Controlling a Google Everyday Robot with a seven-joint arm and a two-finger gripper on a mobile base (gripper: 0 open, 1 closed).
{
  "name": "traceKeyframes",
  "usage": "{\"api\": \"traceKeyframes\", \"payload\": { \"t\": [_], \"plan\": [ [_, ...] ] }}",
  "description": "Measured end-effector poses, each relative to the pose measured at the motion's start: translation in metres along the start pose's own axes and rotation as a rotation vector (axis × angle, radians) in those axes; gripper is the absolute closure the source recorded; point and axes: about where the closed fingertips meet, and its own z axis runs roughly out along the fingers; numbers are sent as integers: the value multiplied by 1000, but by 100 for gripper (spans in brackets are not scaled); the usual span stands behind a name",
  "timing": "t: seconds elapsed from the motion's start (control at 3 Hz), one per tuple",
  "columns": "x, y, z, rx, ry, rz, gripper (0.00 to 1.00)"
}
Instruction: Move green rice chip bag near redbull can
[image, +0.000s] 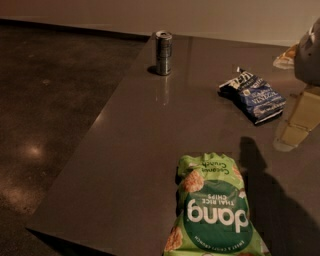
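The crinkly green bag (215, 215) is lying at the counter's (135, 165) near edge, with open surface stretching toward the can (163, 52). The gripper (295, 127) is hanging at right; its jaws stand open.

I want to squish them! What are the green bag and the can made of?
The green bag is probably thin plastic film: glossy, with crinkly wrinkles. The can looks like metal: silver-grey with a shiny rim. The gripper hangs at the right edge, touching neither.
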Motion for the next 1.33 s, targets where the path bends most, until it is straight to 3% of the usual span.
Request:
{"api": "traceKeyframes", "payload": {
  "t": [0.33, 0.67, 1.0, 1.33],
  "plan": [
    [0, 0, 0, 0, 0, 0, 0],
    [-7, 4, 1, -14, -20, -50, 0],
    [-22, 20, 3, -65, -74, -171, 0],
    [-37, 54, 14, -161, -138, -357, 0]
  ]
}}
